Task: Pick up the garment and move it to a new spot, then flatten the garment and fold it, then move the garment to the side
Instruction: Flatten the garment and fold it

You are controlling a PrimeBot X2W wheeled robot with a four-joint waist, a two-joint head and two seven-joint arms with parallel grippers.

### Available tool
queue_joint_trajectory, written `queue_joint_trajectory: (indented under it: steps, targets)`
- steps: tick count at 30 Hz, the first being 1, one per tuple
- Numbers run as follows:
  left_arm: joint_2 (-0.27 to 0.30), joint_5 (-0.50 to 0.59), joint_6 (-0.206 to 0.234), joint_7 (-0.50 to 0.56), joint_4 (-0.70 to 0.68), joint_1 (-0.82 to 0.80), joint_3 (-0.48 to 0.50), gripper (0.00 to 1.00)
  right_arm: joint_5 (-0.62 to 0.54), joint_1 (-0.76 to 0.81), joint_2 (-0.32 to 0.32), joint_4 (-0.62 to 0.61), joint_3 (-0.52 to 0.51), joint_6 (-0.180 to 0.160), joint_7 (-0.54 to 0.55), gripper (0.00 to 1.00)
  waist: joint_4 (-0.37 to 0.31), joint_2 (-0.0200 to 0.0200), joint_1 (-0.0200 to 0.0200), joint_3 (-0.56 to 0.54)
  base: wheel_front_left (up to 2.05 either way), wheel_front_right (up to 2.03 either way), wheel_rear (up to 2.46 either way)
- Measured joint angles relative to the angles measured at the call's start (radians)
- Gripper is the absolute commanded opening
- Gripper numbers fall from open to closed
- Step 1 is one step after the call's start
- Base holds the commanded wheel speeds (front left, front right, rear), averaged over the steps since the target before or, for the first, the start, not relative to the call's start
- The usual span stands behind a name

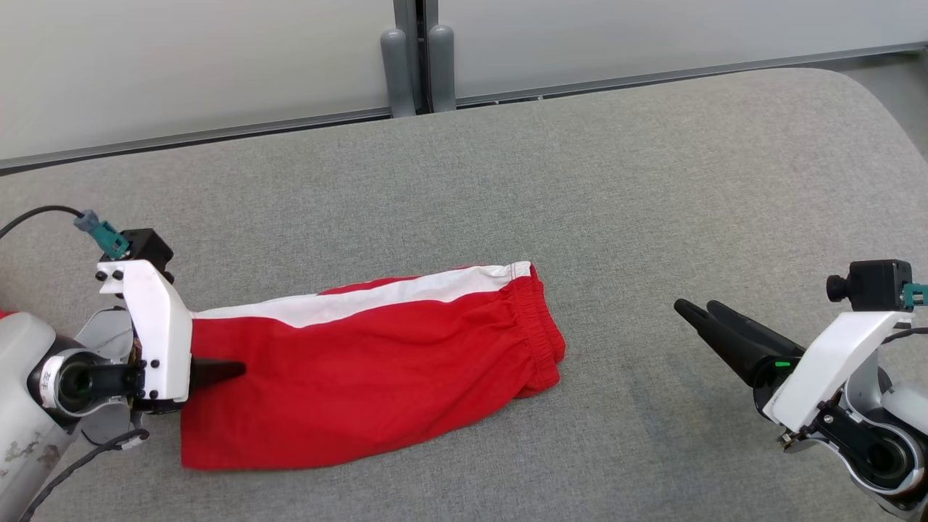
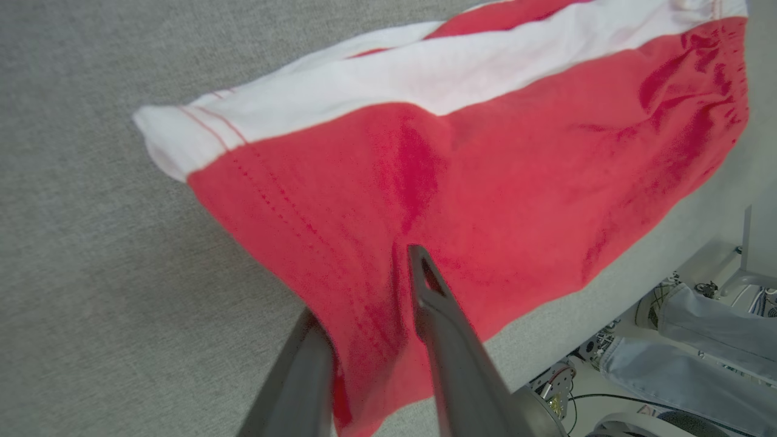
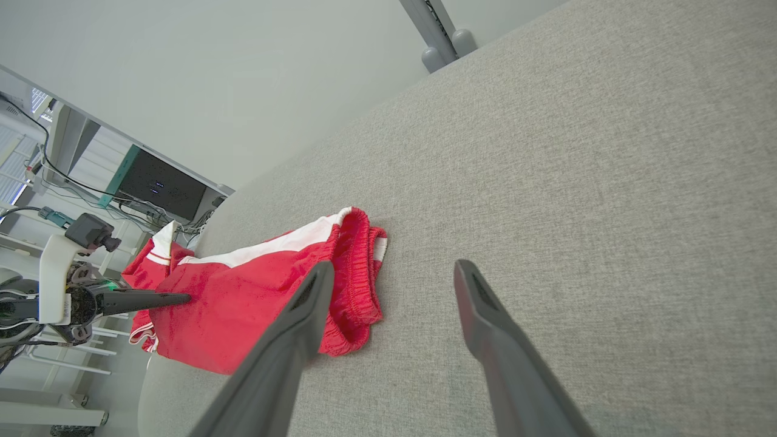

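The garment (image 1: 377, 370), red shorts with a white side stripe, lies folded on the grey padded table (image 1: 580, 181), waistband to the right. My left gripper (image 1: 232, 371) is at its left hem, opening to let go of the garment. In the left wrist view one finger (image 2: 437, 303) lies on top of the red cloth (image 2: 485, 182) and the other goes under the hem. The right wrist view shows that hem (image 3: 161, 243) raised off the table beside the left gripper (image 3: 182, 297). My right gripper (image 1: 696, 308) hovers open to the right of the waistband (image 3: 358, 273), holding nothing.
Two grey posts (image 1: 417, 65) stand behind the table's far edge against a pale wall. A person's legs in jeans (image 2: 698, 346) and cables lie beyond the near edge. A dark monitor (image 3: 161, 185) sits on shelving to the left.
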Motion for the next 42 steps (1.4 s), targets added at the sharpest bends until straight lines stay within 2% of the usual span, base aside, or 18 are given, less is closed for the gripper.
queue_joint_trajectory:
  steps: [5,10,13,18,21,25,33,38,42]
  targets:
    - [-0.01,0.005,0.0,-0.035,0.028,0.021,0.003,1.0,0.001,0.008,-0.002,0.005,-0.002,0.0,0.0,1.0,0.006,0.0,0.0,-0.015,0.0,0.0,0.0]
    - [0.011,0.032,-0.017,-0.08,0.018,0.021,0.009,1.0,-0.007,0.026,-0.011,0.011,-0.004,0.0,-0.016,1.0,0.024,0.0,0.0,-0.038,0.0,0.0,0.0]
    - [0.033,0.071,-0.03,-0.157,-0.014,0.016,0.031,1.0,-0.027,0.036,-0.016,0.014,-0.004,0.0,-0.037,1.0,0.041,0.0,0.0,-0.052,0.0,0.0,0.0]
    - [0.06,0.138,-0.025,-0.36,-0.092,0.028,0.084,1.0,-0.076,0.045,-0.021,0.03,-0.012,0.0,-0.1,1.0,0.072,0.0,0.0,-0.076,0.0,0.0,0.0]
    - [0.066,0.189,0.011,-0.508,-0.14,0.079,0.111,1.0,-0.121,0.051,-0.021,0.057,-0.032,0.0,-0.142,1.0,0.092,0.0,0.0,-0.089,0.0,0.0,0.0]
    - [0.054,0.245,0.092,-0.735,-0.194,0.154,0.162,1.0,-0.196,0.075,0.008,0.098,-0.105,0.0,-0.169,1.0,0.116,0.0,0.0,-0.106,0.0,0.0,0.0]
    - [0.007,0.337,0.257,-1.077,-0.295,0.343,0.217,1.0,-0.45,0.234,0.159,0.109,-0.435,0.0,-0.173,1.0,0.142,0.0,0.0,-0.12,0.0,0.0,0.0]
    - [-0.05,0.428,0.335,-1.133,-0.354,0.446,0.303,1.0,-0.609,0.36,0.263,0.099,-0.607,0.0,-0.174,1.0,0.149,0.0,0.0,-0.13,0.0,0.0,0.0]
    - [-0.165,0.556,0.346,-1.135,-0.426,0.561,0.474,1.0,-0.712,0.437,0.337,0.091,-0.694,0.0,-0.173,1.0,0.153,0.0,0.0,-0.138,0.0,0.0,0.0]
